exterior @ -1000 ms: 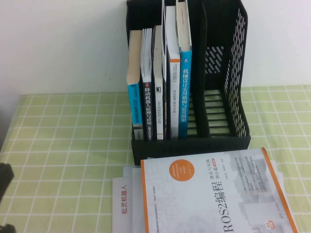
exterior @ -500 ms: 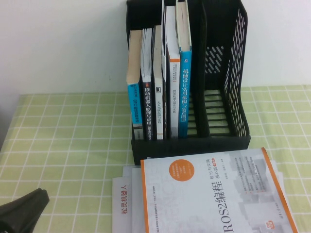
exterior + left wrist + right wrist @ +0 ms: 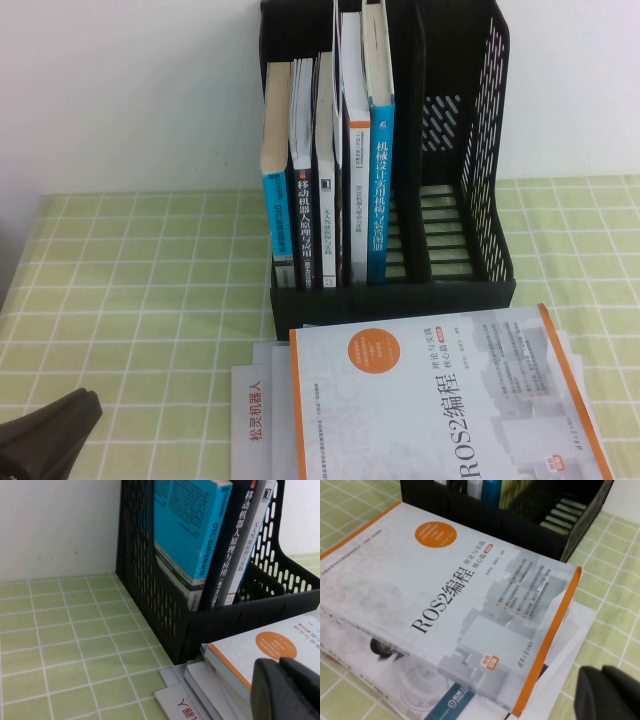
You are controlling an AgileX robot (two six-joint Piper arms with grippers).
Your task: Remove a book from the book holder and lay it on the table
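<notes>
The table (image 3: 130, 290) wears a light green cloth ruled with white grid lines, and it runs back to a plain white wall (image 3: 120, 90) that fills the top of the high view. Toward twelve o'clock, against that wall, stands the black holder (image 3: 470, 160) — slotted, perforated side walls, several upright dividers. Its left compartments hold a row of books standing on edge, among them a blue-spined book (image 3: 381, 190) and a black-spined one (image 3: 304, 225); the compartments on its right side hold nothing.

The book (image 3: 440, 400) is out of the holder. It lies flat, cover up, at about six o'clock just in front of the holder's front wall, its orange edge stripe toward three o'clock and its black title reading sideways. It rests on top of a loose stack of other books, one of which — a white one with red characters (image 3: 255, 425) — sticks out from under it toward eight o'clock.

The left gripper (image 3: 45, 435) shows as a dark shape low at the eight o'clock corner, near the stack, over the cloth and touching nothing; in its wrist view (image 3: 287, 690) its dark fingers lie close together, and I cannot tell whether they are fully pressed. The right gripper (image 3: 610, 692) appears only in its own wrist view, beside the book's orange-striped edge, jaws pressed together on nothing.
</notes>
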